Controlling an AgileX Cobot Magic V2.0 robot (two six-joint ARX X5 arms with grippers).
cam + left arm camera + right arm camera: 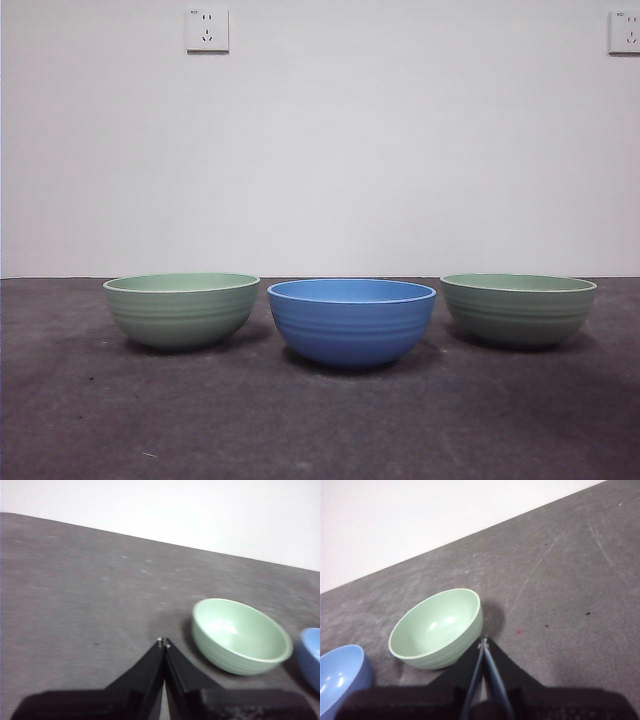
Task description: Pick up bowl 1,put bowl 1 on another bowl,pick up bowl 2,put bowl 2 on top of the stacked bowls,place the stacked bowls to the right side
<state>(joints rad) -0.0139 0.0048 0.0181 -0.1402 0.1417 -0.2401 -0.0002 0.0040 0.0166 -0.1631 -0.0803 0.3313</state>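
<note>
Both pincers pinched closed short of upright bowls: blue bowl between green.

Beside the left claw, a pale green bowl blocks one side; bare tabletop lies open ahead. The right claw is well short of another green bowl.

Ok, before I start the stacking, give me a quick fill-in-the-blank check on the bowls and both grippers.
1. In the front view, the bowl standing between the two pale green bowls is coloured ____.
2. The number of bowls already stacked on another is ____.
3. The left gripper has its jaws ____, and it holds nothing.
4. The right gripper, jaws shut, is nearest a bowl coloured pale ____.

Missing words: blue; zero; shut; green
</note>
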